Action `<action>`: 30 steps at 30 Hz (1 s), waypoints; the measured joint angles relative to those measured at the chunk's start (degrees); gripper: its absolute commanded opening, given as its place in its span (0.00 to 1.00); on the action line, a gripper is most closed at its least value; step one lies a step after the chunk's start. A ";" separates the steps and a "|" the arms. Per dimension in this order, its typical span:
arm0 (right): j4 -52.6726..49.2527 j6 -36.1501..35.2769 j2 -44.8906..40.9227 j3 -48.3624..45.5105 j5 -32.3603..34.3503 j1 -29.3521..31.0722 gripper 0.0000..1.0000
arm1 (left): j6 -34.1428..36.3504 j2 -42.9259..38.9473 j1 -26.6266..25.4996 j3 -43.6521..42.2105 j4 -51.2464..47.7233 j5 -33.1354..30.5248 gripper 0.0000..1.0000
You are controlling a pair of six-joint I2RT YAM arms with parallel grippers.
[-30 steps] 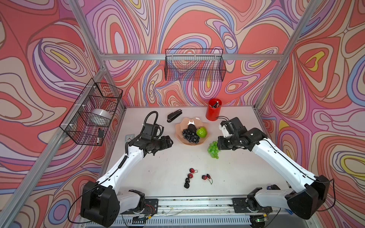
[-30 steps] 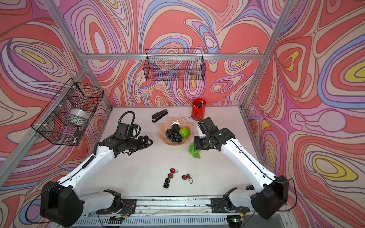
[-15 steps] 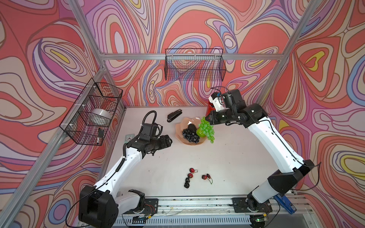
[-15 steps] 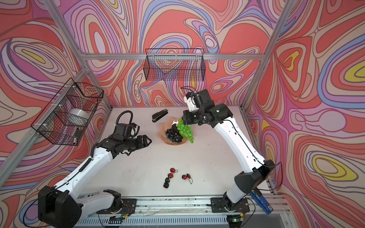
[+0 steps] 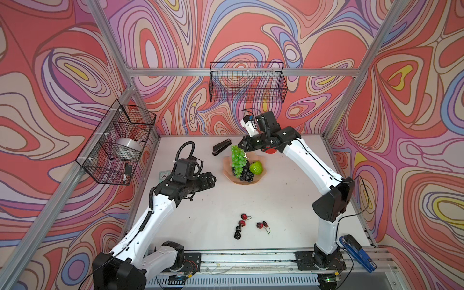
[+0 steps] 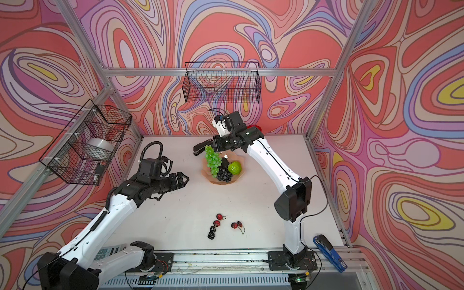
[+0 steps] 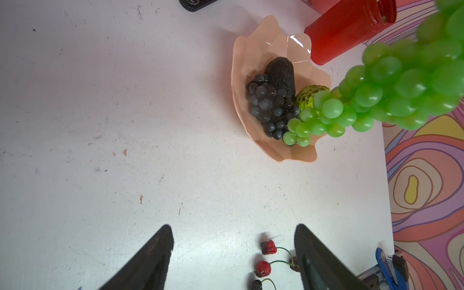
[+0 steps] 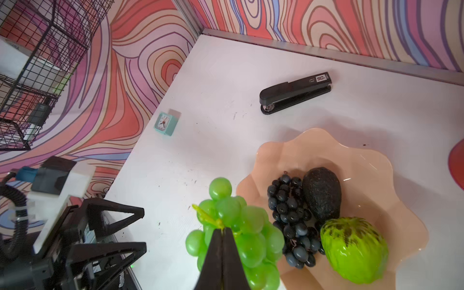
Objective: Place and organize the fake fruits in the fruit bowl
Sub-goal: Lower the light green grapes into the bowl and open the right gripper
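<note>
Holding the translucent green plastic grape bunch (image 8: 238, 233) by its thin yellow-green stem in the right gripper (image 8: 222, 229) — jaws pressed together on that stem alone. Hanging it above the left part of the wide, shallow, peach-pink glossy bowl with the wavy rim (image 8: 326, 145), which sits at mid-table toward the far side. Left gripper (image 7: 233, 227) spread wide and empty, hovering over bare table left of the bowl.

Step in hand, by the look of it: setting the bunch down inside. Best done by lowering slowly and straight, waiting out any swing. Let the tip land first on the bare floor at the bowl's far left, beside the dark purple grape bunch (image 8: 288, 213), not on top of the dark pebbled avocado (image 8: 322, 193) or the glossy lime-green round fruit (image 8: 354, 248). Then carry the stem sideways along the rim to lay the cluster flat. Release only once the weight rests. Soft and lumpy, so likely to roll toward the low rim if dropped from height.

Long axis close to vertical: stem end up in the jaws, tapered tip down, pointing at the bowl's left side next to the dark grapes. The tip touches nothing yet.
</note>
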 measured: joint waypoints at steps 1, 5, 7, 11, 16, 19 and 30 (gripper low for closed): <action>0.31 0.00 0.44 -0.02 -0.17 0.13 0.00 | -0.15 -0.28 0.02 -0.15 0.00 0.00 0.79; 2.38 0.44 1.01 -2.14 -1.22 0.85 0.00 | -0.55 -1.68 0.00 -0.94 -0.37 0.04 0.79; 3.93 0.70 1.01 -3.80 -1.62 1.09 0.00 | -0.66 -2.25 0.00 -1.14 -0.66 0.00 0.79; 4.81 1.11 1.09 -5.86 -1.95 1.18 0.00 | -0.63 -2.56 0.00 -1.16 -0.96 -0.22 0.79; 6.62 1.75 1.11 -5.86 -2.51 1.18 0.00 | -0.63 -2.56 0.00 -1.57 -1.16 -0.42 0.79; 7.48 2.16 1.11 -6.36 -2.86 1.18 0.00 | -0.66 -2.75 0.00 -2.32 -1.20 -0.46 0.79; 10.64 3.98 1.11 -12.07 -4.46 1.18 0.00 | -0.66 -2.97 0.00 -3.02 -1.25 -0.92 0.79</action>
